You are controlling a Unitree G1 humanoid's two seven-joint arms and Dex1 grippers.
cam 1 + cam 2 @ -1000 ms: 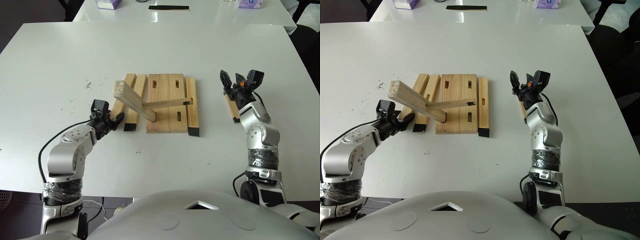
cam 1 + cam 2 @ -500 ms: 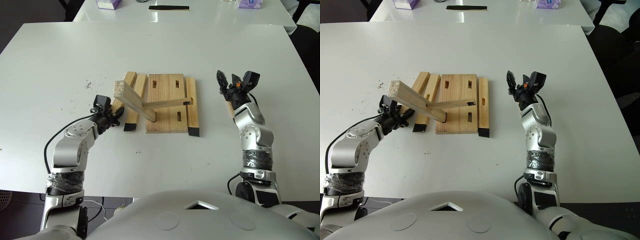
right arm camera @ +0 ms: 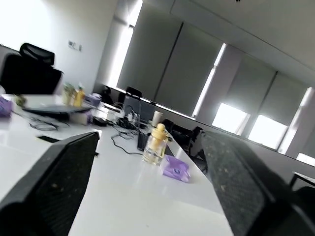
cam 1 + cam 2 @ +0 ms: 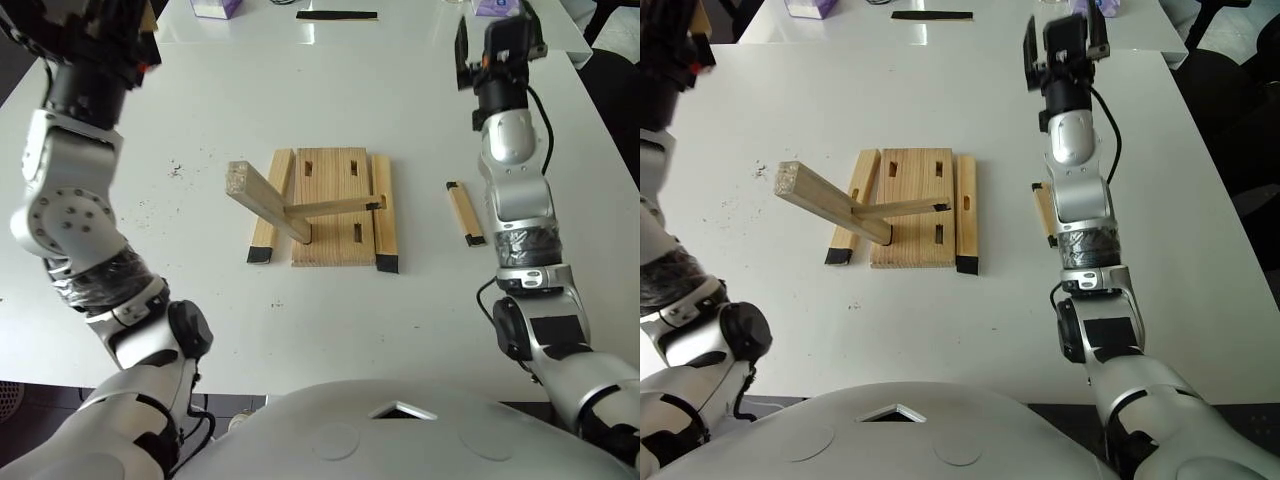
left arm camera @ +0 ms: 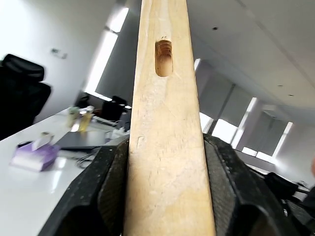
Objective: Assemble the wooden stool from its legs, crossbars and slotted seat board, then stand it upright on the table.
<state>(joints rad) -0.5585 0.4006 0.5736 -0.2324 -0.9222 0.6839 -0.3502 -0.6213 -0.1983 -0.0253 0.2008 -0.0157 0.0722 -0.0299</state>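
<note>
The slotted seat board (image 4: 335, 190) lies flat mid-table. One leg (image 4: 266, 208) lies along its left side, another (image 4: 384, 212) along its right. A third leg (image 4: 262, 198) stands tilted in a slot of the board, and a thin crossbar (image 4: 338, 208) runs from it toward the right-hand leg. A short crossbar (image 4: 465, 212) lies alone to the right. My left gripper (image 5: 166, 167) is raised high over the table's far left, shut on a slotted wooden leg (image 5: 165, 113). Raised over the far right, my right gripper (image 4: 498, 40) is open and holds nothing.
Dark specks (image 4: 178, 170) dot the table left of the parts. On the table behind stand a purple tissue box (image 4: 215, 7), a black strip (image 4: 337, 15) and a second purple box (image 4: 497, 8).
Both arms rose from table height to high above it. The left gripper lifted one of the two legs left of the board. The right gripper left the short crossbar on the table.
</note>
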